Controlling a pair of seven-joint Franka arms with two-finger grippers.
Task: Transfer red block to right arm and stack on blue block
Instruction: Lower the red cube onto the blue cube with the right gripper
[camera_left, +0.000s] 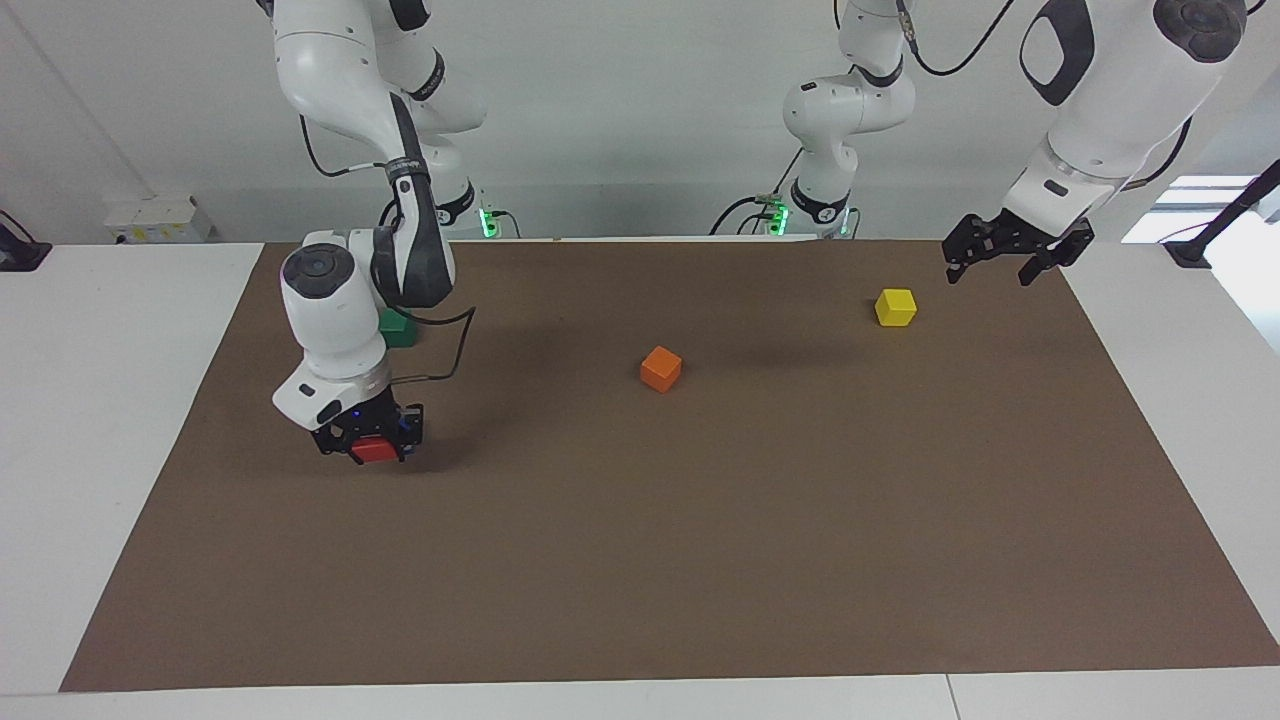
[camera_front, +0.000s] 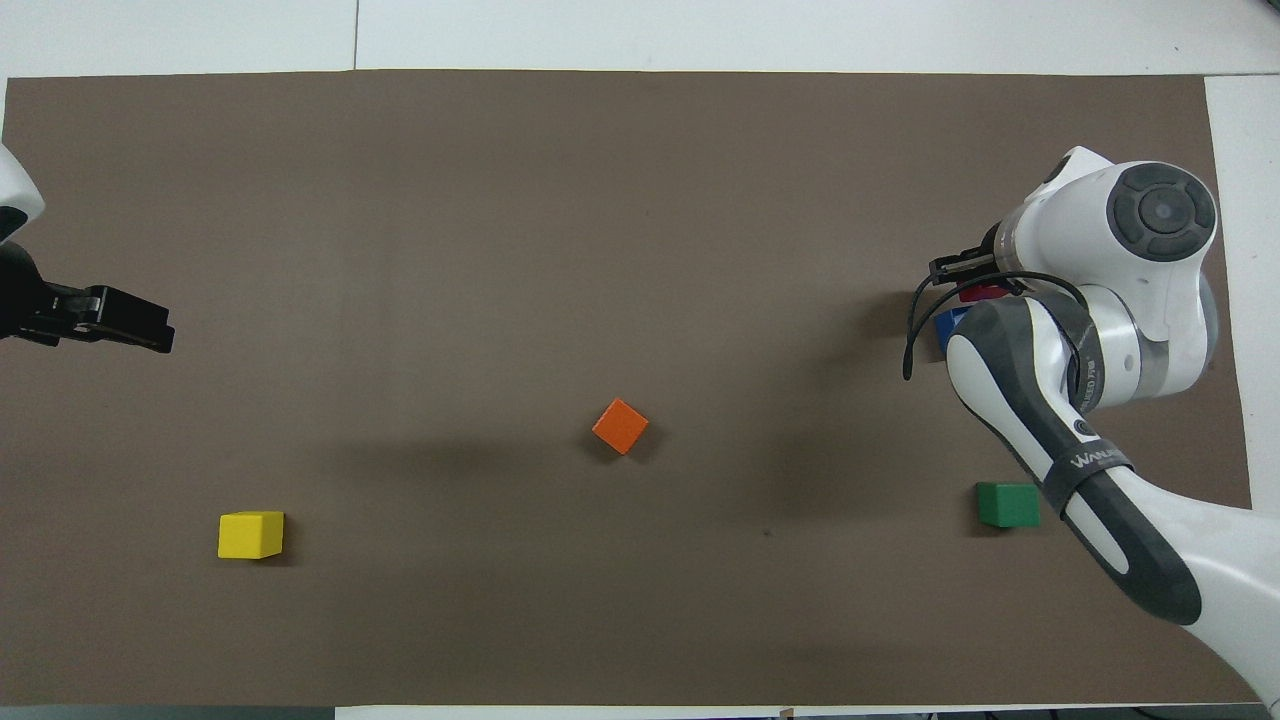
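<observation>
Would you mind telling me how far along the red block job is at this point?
Done: the pick-up, since the right gripper is shut on the red block while the left gripper waits open over the mat's edge. In hand: carrying it over the blue block, mostly hidden. Left: lowering, releasing and withdrawing.

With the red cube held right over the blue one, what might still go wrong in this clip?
1. The right end effector grips the small glossy red cube over the dark-blue cube, which is almost hidden in both views; a misaligned release may leave the red cube overhanging or let it topple.
2. Lowering off-centre might push the blue cube across the brown mat.
3. The dangling black cable hangs near the dark-green cube and may snag it.
</observation>
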